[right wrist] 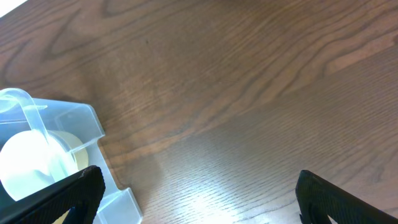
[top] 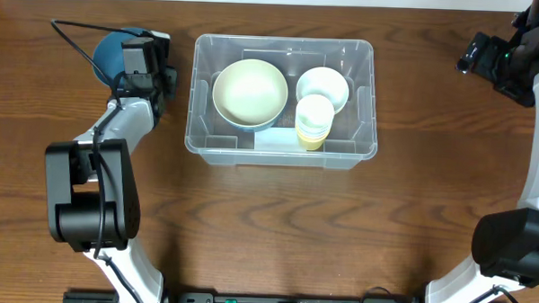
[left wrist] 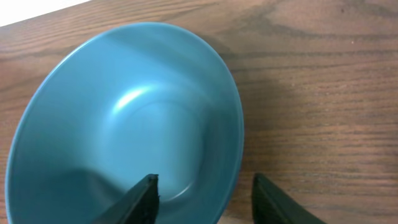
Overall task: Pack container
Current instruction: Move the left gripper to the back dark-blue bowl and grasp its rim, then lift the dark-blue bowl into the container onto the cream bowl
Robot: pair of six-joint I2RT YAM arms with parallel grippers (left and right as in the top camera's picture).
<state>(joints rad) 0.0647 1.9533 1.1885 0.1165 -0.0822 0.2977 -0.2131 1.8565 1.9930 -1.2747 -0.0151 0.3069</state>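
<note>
- Left gripper, spread, straddles the rim of the blue bowl, 9 o'clock of the container.
- Right gripper, spread wide, hovers at 2 o'clock.

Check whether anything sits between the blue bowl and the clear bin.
Nothing visible: only bare table between the blue bowl and the container. The left tool straddles the bowl's rim. Inside, a cream bowl fills the half nearest it.

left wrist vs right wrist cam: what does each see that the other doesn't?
Left wrist only: blue bowl, with the left fingers open astride its rim, one inside, one outside. Right wrist only: a container corner with a white item inside, and the right fingers wide open. Both: the wooden table.
</note>
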